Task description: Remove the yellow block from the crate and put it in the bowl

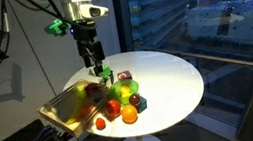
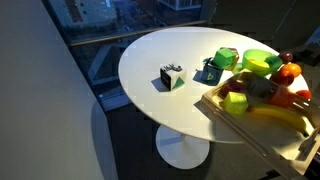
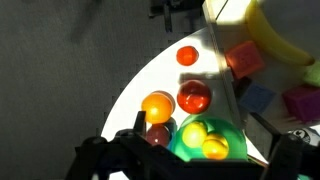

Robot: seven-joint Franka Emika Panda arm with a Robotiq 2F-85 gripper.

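A: Crate (image 1: 71,107) sits left, and the gripper (image 1: 93,63) hangs over the bowl (image 1: 123,79) with its fingers spread wide. Block (image 3: 197,131) looks to be lying in the crate, but it's hard to be sure.

B: Risk then: a finger clips the rim on the way up, tips the bowl, and sends the balls (image 3: 157,105) rolling off the table (image 1: 173,74).

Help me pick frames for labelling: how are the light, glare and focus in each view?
In an exterior view the table is brightly lit against a dark room, and the crate shows glare. In an exterior view the table looks evenly lit but soft, the crate cropped. In the wrist view the bowl glows oversaturated and the gripper is a dark, blurred silhouette.
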